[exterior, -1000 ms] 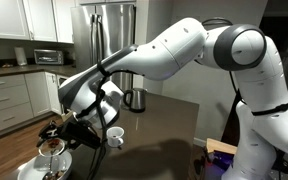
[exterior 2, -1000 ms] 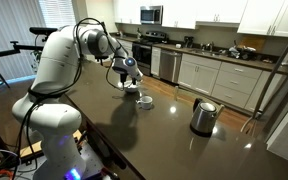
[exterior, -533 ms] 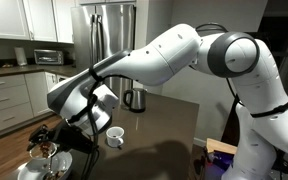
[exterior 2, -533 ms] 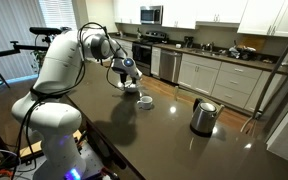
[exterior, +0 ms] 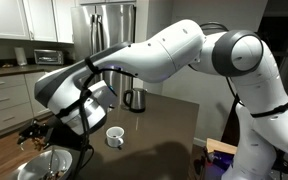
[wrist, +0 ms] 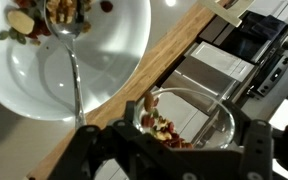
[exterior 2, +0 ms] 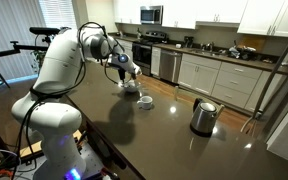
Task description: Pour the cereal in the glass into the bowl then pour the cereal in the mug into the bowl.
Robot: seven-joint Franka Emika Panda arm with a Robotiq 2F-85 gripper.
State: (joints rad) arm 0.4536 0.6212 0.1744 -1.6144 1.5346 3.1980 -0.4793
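We see the gripper (wrist: 174,158) clamped on the glass (wrist: 208,108), with cereal (wrist: 161,128) inside. The bowl (wrist: 119,45) sits near it, holding a spoon (wrist: 74,75).

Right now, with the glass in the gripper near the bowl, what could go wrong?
1. The glass, held in the gripper, has cereal left and seems to sit beside the bowl, near the counter edge: pieces may spill off.
2. The spoon points toward the glass; a swing could knock it.
3. The mug stands close to the arm.
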